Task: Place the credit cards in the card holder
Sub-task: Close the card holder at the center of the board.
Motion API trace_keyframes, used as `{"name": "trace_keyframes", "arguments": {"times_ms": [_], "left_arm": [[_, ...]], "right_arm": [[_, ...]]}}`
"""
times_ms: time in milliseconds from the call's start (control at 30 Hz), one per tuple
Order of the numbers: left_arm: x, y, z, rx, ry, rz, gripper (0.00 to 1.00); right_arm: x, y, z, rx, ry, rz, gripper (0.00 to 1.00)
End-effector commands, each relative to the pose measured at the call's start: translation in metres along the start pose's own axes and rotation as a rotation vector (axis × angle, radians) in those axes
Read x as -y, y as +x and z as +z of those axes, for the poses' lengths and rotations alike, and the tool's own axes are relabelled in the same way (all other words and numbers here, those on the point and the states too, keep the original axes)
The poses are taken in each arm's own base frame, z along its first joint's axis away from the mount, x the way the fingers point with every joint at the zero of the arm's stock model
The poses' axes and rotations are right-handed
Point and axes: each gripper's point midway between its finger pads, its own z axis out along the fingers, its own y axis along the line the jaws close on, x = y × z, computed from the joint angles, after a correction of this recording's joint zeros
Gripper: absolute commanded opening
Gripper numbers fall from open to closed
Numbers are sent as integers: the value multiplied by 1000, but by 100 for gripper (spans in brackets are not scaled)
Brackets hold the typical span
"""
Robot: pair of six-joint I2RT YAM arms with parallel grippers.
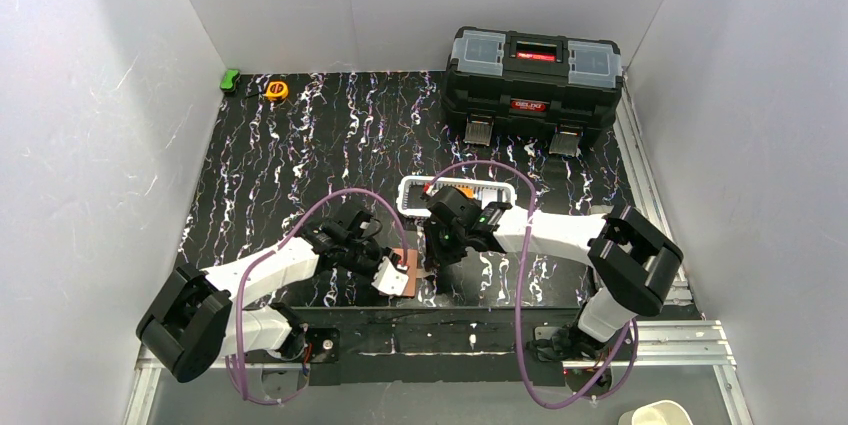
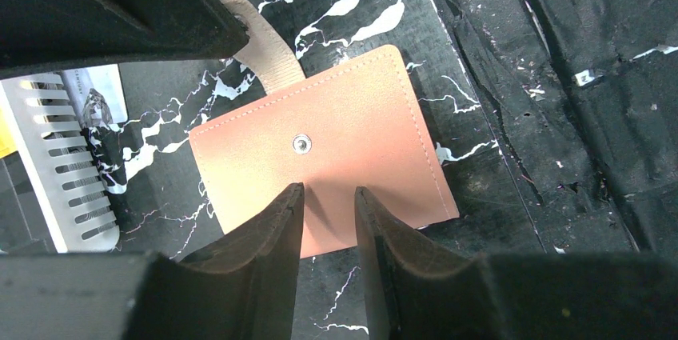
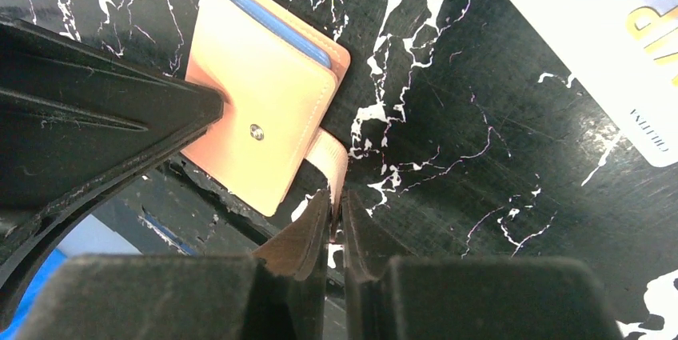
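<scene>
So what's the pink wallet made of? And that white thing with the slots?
The wallet looks like smooth leather or fake leather: matte pink, with stitching along its edges and a shiny metal snap. I can't tell which. The white basket looks like hard moulded plastic, glossy, with even slots.

Top external: high, from near edge, angled down over whole desk (image 1: pixel 300 145). Wrist views: close, steeply downward, opposite sides; shared: card holder (image 2: pixel 336 140).
</scene>
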Motion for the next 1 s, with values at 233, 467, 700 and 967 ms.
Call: {"name": "trace_keyframes", "arguments": {"times_ms": [233,467,700,967], "left_arm": [[18,14,0,-81,46,-21,28],[23,14,2,-83,56,-3,28],[22,14,1,-83,48,1,28],[21,14,1,-83,39,5,27]], "right_arm": [[-10,-5,-19,1,-36,-4,24],[-11,-10,-22,11,-49,12,24],[-11,-10,-18,-2,-51,18,12],[-16,-10,-17,-11,-72,20,1]]}}
